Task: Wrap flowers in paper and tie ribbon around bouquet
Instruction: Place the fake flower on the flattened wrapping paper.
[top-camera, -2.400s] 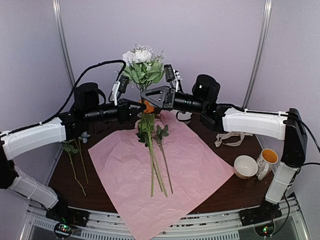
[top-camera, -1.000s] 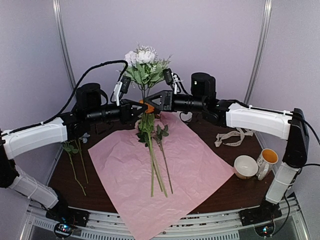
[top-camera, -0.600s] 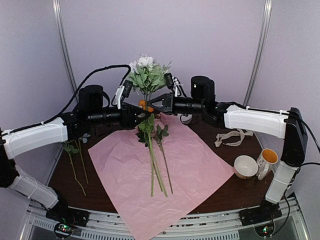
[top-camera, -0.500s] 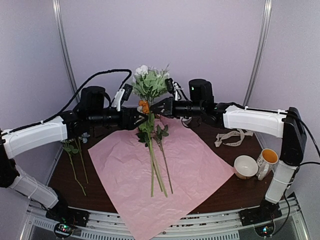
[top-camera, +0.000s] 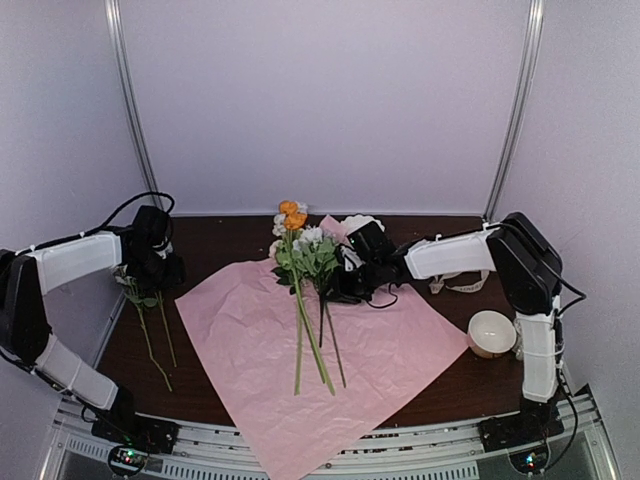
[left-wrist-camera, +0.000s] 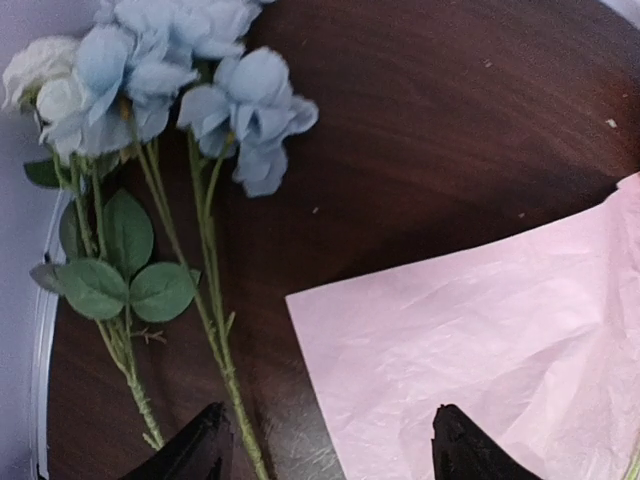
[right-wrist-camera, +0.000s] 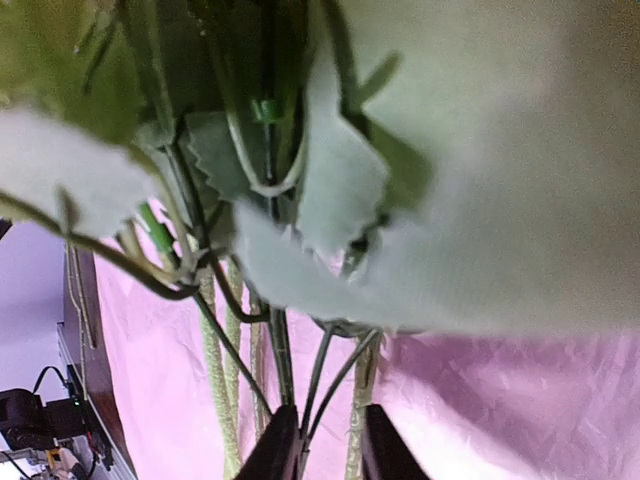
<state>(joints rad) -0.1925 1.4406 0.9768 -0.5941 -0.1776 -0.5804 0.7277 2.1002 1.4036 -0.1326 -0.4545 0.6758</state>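
Hanging over the near edge of the table (top-camera: 450, 395): one corner of the paper (top-camera: 390, 350). Sheet spread flat, crinkled.

Flowers (top-camera: 300, 250) lie on the paper, stems pointing near, white and orange heads toward the far wall.

Bowl (top-camera: 490, 333) on bare wood, just right of the paper.

Blue blooms (left-wrist-camera: 215, 110) lie on the wood at the left edge, apart from the bunch, beside the paper's left corner.

Left gripper (left-wrist-camera: 325, 450) above them, jaws wide apart, holding nothing.

Right gripper (right-wrist-camera: 325, 440) low at the leafy middle of the bunch. Fingertips almost together, thin stems running into the slit; clamped or only alongside, cannot tell.

Ribbon (top-camera: 462, 283) lies loose by the right arm, off the paper.
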